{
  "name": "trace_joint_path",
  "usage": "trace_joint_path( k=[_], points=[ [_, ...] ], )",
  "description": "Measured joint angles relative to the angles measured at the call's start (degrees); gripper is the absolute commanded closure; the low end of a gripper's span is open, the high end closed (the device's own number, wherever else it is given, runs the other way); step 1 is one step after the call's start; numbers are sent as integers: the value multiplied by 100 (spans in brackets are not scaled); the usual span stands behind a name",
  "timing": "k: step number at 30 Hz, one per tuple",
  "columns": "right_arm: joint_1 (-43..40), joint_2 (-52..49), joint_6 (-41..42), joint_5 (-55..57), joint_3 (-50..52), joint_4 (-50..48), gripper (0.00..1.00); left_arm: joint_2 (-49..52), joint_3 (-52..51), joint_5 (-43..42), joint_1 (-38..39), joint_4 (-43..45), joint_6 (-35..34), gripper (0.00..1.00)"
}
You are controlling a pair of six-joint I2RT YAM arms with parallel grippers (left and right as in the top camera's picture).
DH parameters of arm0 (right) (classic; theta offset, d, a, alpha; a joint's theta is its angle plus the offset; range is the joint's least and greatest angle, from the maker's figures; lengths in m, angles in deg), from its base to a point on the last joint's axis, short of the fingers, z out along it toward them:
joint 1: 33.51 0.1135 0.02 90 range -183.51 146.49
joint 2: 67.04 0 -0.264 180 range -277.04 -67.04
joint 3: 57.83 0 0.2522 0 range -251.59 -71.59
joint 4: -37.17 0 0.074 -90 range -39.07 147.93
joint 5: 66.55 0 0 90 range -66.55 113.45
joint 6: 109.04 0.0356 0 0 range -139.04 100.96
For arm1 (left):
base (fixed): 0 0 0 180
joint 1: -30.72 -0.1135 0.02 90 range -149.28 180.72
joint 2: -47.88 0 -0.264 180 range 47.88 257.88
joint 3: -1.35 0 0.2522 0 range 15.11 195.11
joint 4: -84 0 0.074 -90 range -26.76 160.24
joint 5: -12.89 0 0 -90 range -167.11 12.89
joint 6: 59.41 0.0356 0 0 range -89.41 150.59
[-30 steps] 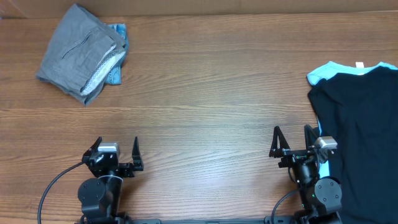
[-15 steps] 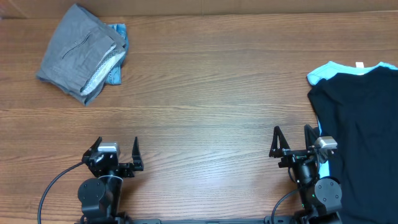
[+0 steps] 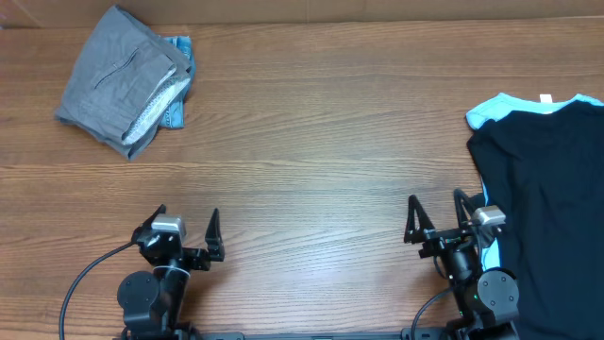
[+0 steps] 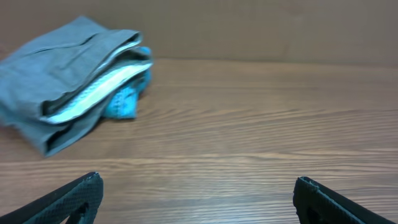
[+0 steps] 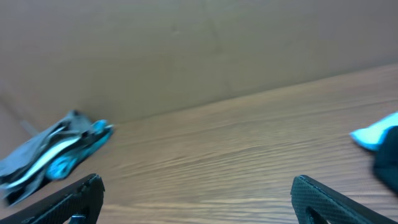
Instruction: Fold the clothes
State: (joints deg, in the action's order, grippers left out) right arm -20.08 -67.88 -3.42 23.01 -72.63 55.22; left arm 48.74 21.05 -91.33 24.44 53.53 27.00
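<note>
— What takes up most of the overhead view?

— The wooden tabletop (image 3: 321,142), its grain running side to side across the frame.

— And the clothes?

— A black shirt (image 3: 547,217) lies spread flat at the right edge, running off the frame to the right and at the bottom. A light blue garment (image 3: 491,111) lies under it, showing past its upper left corner and as a thin strip along its left edge. A grey garment (image 3: 118,80) sits folded in the upper left corner, well apart from the shirt. A pale lining shows at its open edge.

— Anything with the grey one?

— A blue cloth (image 3: 177,113) pokes out from under its right side. The left wrist view shows it tucked beneath the grey folds at the left of that frame.

— What about the arms?

— Both sit at the bottom edge. The left fingers (image 3: 214,229) are at lower left, spread wide and released, with bare wood between them. The right fingers (image 3: 411,219) are at lower right, just beside the shirt's left edge, also spread wide and grasping nothing.

— Does the right wrist view add anything?

— It is blurred; the grey pile is at lower left and the light blue garment at the right edge.

— Anything smaller?

— A black cable (image 3: 80,283) curves off the left arm's base.
</note>
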Motion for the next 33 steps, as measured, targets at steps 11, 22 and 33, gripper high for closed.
trace_joint_path(
  k=[11,22,33],
  points=[
    [0,-326,603,-796,-796,1305,0,927,1770,-382,0,-656,-306,0],
    [-7,-3167,691,-837,-3960,3650,0,4682,5285,-444,0,-2927,-378,0],
    [-103,-6369,98,-800,-7355,5182,0,6166,7355,-1303,0,-3932,-323,0]
  ],
)
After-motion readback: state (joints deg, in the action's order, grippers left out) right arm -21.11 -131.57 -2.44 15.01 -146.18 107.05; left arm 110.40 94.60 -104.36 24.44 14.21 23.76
